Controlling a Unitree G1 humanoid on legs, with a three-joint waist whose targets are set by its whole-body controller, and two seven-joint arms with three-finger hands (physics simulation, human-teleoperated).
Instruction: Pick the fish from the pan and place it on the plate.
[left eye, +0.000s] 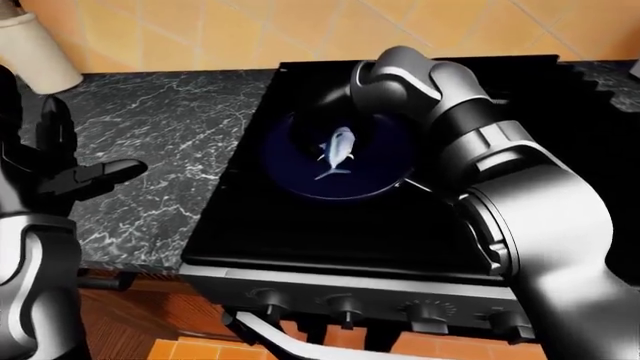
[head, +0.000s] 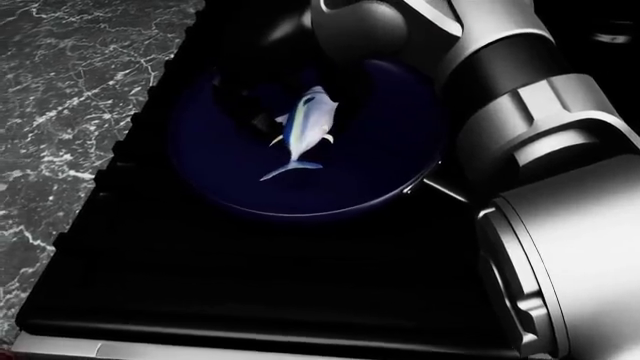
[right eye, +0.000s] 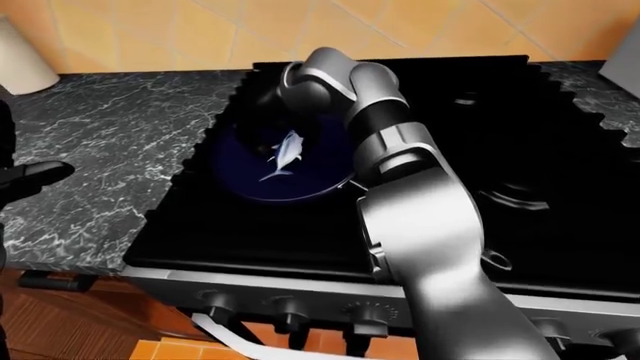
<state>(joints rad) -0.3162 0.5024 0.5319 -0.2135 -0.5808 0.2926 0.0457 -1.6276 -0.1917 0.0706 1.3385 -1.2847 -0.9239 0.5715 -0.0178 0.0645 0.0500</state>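
Observation:
A small blue and silver fish (head: 303, 127) lies in a dark blue pan (head: 225, 187) on the black stove, head toward the top of the head view. My right arm reaches over the pan from the right. Its dark hand (head: 285, 88) hangs at the fish's head, fingers closed in on the fish from either side. The black fingers are hard to trace against the pan. My left hand (left eye: 75, 150) is raised and open over the marble counter at the left edge of the left-eye view. No plate shows in any view.
The stove (left eye: 330, 225) has a row of knobs (left eye: 340, 304) along its lower face. Dark marble counter (left eye: 170, 127) lies left of it, with a white cylinder (left eye: 35, 45) at the tiled wall. The pan's handle (head: 440, 187) points to the lower right.

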